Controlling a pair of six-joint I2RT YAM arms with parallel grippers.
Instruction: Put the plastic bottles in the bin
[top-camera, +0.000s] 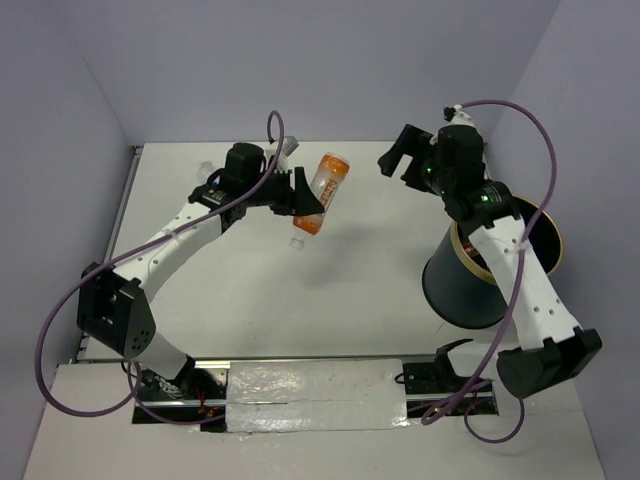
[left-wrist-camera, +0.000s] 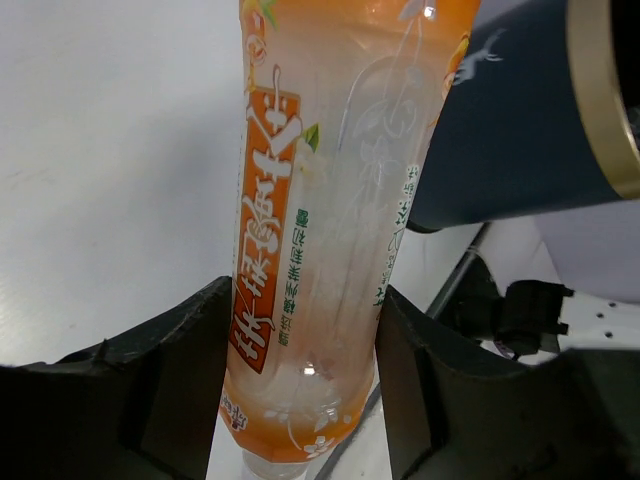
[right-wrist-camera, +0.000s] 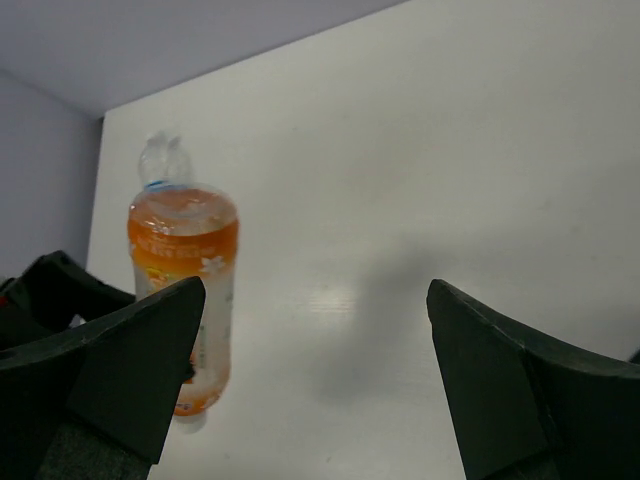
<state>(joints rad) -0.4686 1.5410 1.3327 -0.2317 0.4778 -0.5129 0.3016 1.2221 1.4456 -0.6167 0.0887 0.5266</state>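
My left gripper (top-camera: 300, 197) is shut on an orange-labelled plastic bottle (top-camera: 325, 190) and holds it tilted above the table, clear neck toward the near side. In the left wrist view the bottle (left-wrist-camera: 310, 200) fills the gap between the two dark fingers (left-wrist-camera: 180, 380). The right wrist view shows it at the left (right-wrist-camera: 185, 290). A clear bottle (top-camera: 285, 147) lies partly hidden behind the left arm. The dark bin (top-camera: 470, 285) with its tan rim (top-camera: 548, 235) stands at the right, under the right arm. My right gripper (top-camera: 395, 152) hangs open and empty left of the bin.
Purple walls close in the white table (top-camera: 350, 290) at the back and sides. A metal rail with the arm bases (top-camera: 320, 385) runs along the near edge. The right arm's forearm (top-camera: 520, 270) crosses over the bin.
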